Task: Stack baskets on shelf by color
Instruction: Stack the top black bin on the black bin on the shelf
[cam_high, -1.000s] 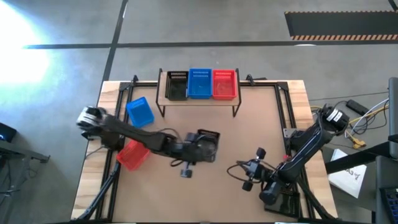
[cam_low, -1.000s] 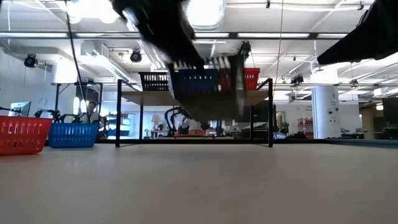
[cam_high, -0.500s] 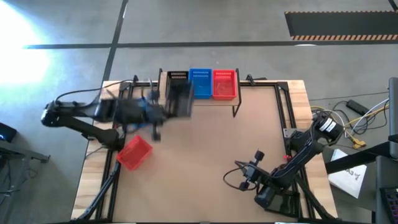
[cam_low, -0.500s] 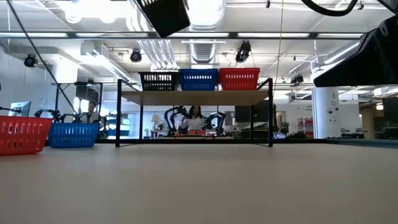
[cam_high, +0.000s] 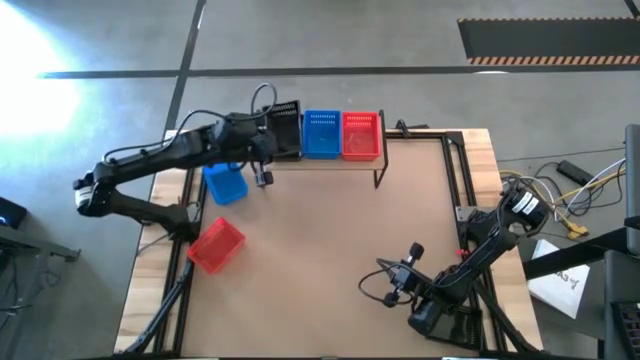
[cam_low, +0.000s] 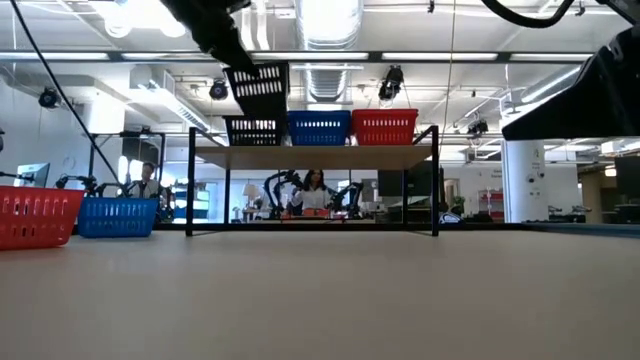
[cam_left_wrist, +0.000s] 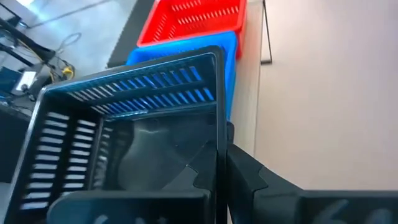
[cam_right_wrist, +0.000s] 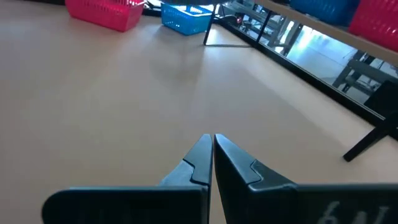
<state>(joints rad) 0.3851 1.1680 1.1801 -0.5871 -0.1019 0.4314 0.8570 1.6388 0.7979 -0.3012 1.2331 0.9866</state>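
Black basket (cam_low: 260, 83) is held tilted above the black one already on the shelf (cam_low: 310, 155), pinched by one wall in the left hand (cam_high: 262, 150). Blue and red baskets are seated beside it on the shelf; one blue basket (cam_high: 223, 183) and one red basket (cam_high: 215, 245) remain on the counter (cam_high: 330, 250). The right hand (cam_right_wrist: 208, 155) is parked low near the counter's right edge, fingers pressed together. Risk noted: at this tilt, the carried basket may catch the lower rim and jam or shift the row.

Around my table lies grey concrete floor (cam_high: 420, 40) with dark tape lines; ceiling strip lights (cam_low: 480, 57) overhead, perhaps ducting.
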